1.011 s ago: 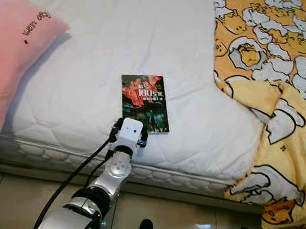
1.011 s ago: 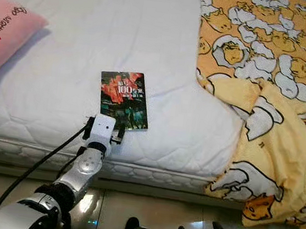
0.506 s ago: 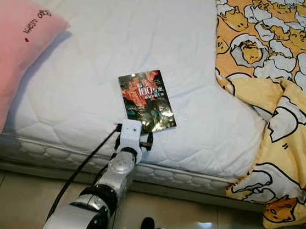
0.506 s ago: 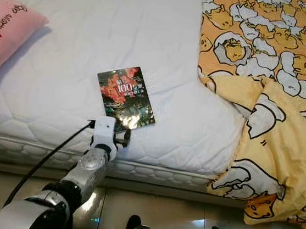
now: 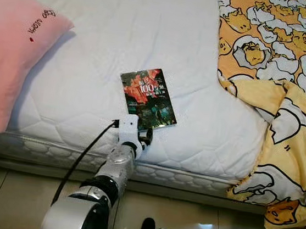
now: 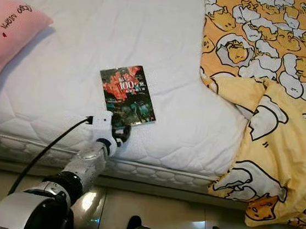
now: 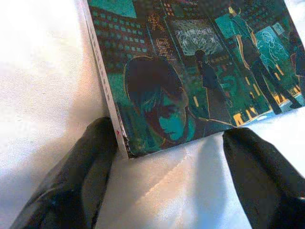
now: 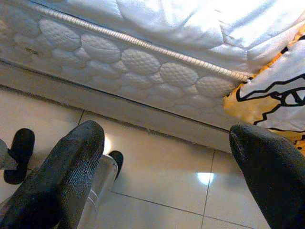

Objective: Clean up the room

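A paperback book [image 5: 148, 98] with a dark red and teal cover lies flat on the white mattress [image 5: 124, 23], close to its near edge. My left gripper [image 5: 142, 137] reaches up from the floor side to the book's near end. In the left wrist view the book's near corner [image 7: 157, 114] sits between the two spread fingers [image 7: 90, 171], one of them against the spine edge. The left gripper [image 7: 176, 162] is open. My right gripper [image 8: 167, 167] hangs low over the tiled floor beside the bed, fingers wide open and holding nothing.
A pink pillow [image 5: 11, 48] lies on the bed's left side. A yellow cartoon-print blanket [image 5: 280, 63] covers the right side and droops over the mattress edge toward the floor [image 5: 185, 223]. The quilted mattress side [image 8: 143, 62] faces the right gripper.
The book has turned a little on the mattress, its near end swinging to the right. The left gripper stays at its near edge. The head camera has shifted slightly.
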You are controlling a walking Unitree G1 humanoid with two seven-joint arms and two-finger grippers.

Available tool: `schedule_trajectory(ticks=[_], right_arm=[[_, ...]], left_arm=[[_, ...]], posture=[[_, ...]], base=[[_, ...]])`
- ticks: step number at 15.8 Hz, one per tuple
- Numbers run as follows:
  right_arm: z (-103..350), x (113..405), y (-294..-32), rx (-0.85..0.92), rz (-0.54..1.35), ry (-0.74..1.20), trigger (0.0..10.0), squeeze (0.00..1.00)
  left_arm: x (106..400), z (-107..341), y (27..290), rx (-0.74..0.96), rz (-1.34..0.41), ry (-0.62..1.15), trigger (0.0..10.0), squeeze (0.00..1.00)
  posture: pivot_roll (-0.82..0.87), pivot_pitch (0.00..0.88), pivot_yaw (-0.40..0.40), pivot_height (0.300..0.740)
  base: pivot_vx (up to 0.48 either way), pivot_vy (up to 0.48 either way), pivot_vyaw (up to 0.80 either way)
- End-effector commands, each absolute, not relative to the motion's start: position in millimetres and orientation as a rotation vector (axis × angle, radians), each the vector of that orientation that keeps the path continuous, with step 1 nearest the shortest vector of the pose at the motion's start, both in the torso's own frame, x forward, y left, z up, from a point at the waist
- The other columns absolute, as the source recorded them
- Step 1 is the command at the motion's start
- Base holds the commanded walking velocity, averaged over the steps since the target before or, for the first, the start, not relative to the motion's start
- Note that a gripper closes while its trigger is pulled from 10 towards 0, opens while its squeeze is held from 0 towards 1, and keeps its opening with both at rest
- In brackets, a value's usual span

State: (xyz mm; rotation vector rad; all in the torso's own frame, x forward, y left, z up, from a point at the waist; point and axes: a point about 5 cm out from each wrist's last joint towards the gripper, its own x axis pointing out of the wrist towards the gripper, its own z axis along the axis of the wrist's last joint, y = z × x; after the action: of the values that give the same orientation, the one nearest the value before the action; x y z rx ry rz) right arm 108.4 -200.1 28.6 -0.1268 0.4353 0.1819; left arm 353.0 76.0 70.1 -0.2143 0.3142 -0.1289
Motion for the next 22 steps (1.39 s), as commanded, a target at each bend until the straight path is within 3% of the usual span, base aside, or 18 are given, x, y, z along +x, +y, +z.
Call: schedule_trajectory(ticks=[1, 6, 10, 16, 18, 20, 21, 22], right_arm=[[22, 100, -207, -0.136, 0.154, 0.495, 10.0, 0.00], [19, 97, -209, -0.132, 0.145, 0.520, 10.0, 0.00], [10, 106, -212, -0.139, 0.141, 0.530, 10.0, 0.00], [9, 184, -213, -0.105, 0.014, 0.357, 10.0, 0.00], [10, 201, -209, -0.094, 0.007, 0.322, 10.0, 0.00], [18, 216, -203, -0.074, 0.023, 0.271, 10.0, 0.00], [20, 218, -199, -0.074, 0.049, 0.253, 10.0, 0.00], [20, 218, -197, -0.080, 0.064, 0.243, 10.0, 0.00]], left_arm=[[346, 59, 72, -0.254, -0.134, 0.381, 0.0, 0.00], [345, 53, 85, -0.453, -0.051, 0.404, 0.0, 0.00], [345, 52, 93, -0.497, -0.036, 0.379, 0.0, 0.00], [358, 80, 82, -0.621, -0.203, 0.259, 0.0, 0.00], [362, 90, 87, -0.594, -0.240, 0.204, 0.0, 0.00], [363, 94, 90, -0.443, -0.288, 0.175, 0.0, 0.00], [360, 94, 93, -0.334, -0.318, 0.150, 4.0, 0.00], [356, 91, 95, -0.242, -0.352, 0.138, 0.0, 0.00]], posture=[[-0.12, 0.333, -0.173, 0.740], [-0.12, 0.339, -0.178, 0.740], [-0.11, 0.284, -0.159, 0.740], [-0.02, 0.015, -0.015, 0.740], [0.04, 0.000, 0.008, 0.740], [0.06, 0.000, 0.012, 0.740], [0.07, 0.000, 0.011, 0.740], [0.07, 0.000, 0.009, 0.740]], base=[[0.000, 0.000, 0.00], [0.000, 0.000, 0.00], [0.000, 0.000, 0.00], [0.000, 0.000, 0.00], [0.000, 0.000, 0.00], [0.000, 0.000, 0.00], [0.000, 0.000, 0.00], [0.000, 0.000, 0.00]])
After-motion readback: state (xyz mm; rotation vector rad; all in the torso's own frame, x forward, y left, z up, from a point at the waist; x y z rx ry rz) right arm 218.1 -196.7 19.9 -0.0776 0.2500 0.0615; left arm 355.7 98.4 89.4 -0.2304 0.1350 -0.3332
